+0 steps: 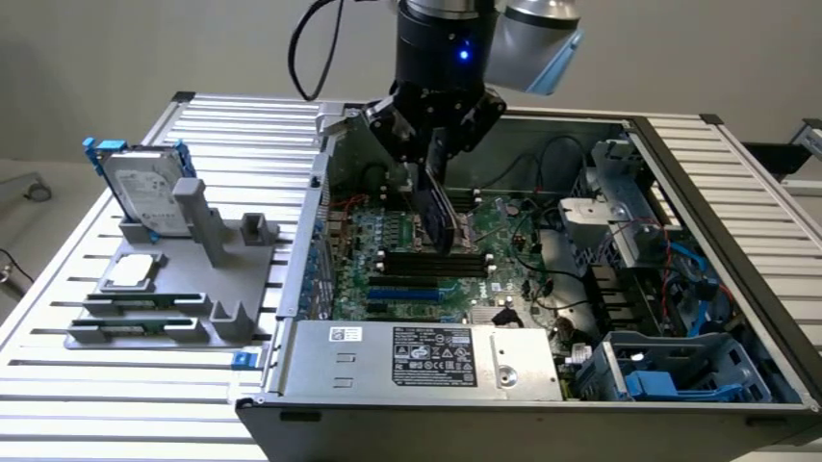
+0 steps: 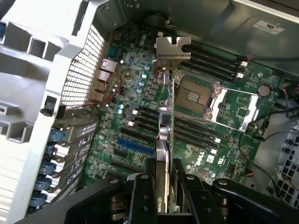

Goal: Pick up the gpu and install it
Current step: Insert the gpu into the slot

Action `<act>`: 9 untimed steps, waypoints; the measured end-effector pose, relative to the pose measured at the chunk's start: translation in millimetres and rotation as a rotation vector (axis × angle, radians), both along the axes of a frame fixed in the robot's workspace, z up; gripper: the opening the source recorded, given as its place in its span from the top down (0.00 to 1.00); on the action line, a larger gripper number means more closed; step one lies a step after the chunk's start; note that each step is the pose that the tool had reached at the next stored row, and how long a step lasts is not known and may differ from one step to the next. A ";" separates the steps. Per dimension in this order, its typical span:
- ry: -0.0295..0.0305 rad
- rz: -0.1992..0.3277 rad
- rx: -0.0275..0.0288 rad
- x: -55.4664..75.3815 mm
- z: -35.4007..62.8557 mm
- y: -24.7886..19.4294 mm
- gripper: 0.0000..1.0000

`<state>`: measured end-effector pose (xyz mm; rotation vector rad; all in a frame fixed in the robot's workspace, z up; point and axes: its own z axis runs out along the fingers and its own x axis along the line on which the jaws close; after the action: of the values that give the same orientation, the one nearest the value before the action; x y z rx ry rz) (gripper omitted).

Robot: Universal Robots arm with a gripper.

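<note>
End effector (image 2: 163,179) grips the gpu (image 2: 164,128) by its edge. Gpu hangs upright beneath it, mid-frame, over the motherboard (image 2: 224,158).

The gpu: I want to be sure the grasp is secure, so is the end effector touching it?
Touching. The wrist view shows the end effector clamped against both faces of the gpu, with no gap on either side.

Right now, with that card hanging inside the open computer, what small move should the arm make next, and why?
Probably a short sideways shift toward the blue slot, before any descent. The jaws are closed on the gpu, held on edge above the motherboard, and its lower end seems to hang over the black memory slots instead.
</note>
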<state>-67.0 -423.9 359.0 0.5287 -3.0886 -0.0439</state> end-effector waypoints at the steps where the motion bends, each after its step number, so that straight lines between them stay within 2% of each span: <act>1: 0.0001 0.018 -0.0002 0.0 -0.9 0.0 0.74; 9: 0.0001 0.163 -0.0002 0.0 -8.4 0.0 0.74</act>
<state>-67.0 -423.9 350.6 0.7777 -3.0330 -0.0425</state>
